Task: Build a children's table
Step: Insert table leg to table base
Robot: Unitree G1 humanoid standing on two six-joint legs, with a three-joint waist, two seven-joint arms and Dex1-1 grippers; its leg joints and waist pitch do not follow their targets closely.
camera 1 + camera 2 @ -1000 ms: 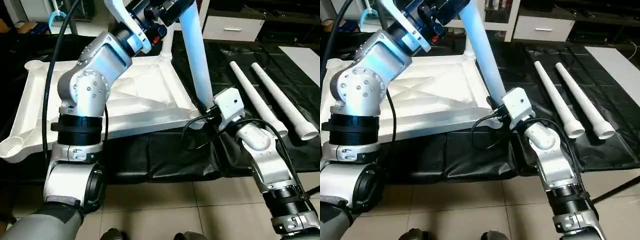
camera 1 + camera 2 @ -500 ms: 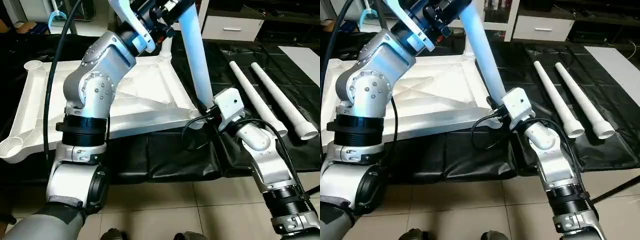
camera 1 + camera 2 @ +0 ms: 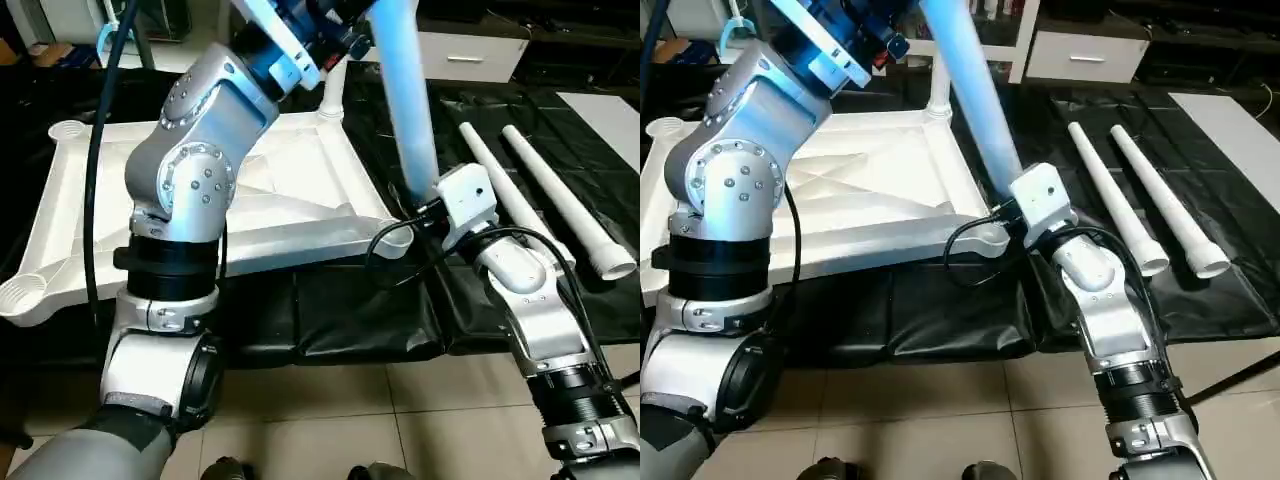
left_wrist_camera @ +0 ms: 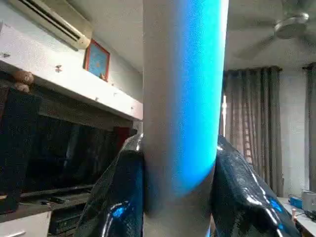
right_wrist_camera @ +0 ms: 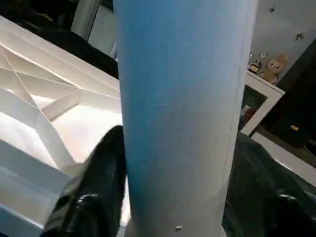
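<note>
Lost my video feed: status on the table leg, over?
Left hand clamped on upper leg. Right hand straddling its base by near corner socket. Tabletop upside down; one far leg fitted, two lying on black mat.

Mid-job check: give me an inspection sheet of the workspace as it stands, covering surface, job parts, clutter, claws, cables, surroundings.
Surface: black mat over a tiled floor.
Job's things: table top lies underside up; one leg stands tilted at its near right corner socket; one leg stands in the far corner; two legs lie loose on the mat to the right.
Clutter: nothing seen.
Claws: left claw shut on the tilted leg high up; right claw flanks its lower end, fingers either side.
Cables: black cable loops off the right wrist.
Surroundings: white drawer unit behind.
</note>
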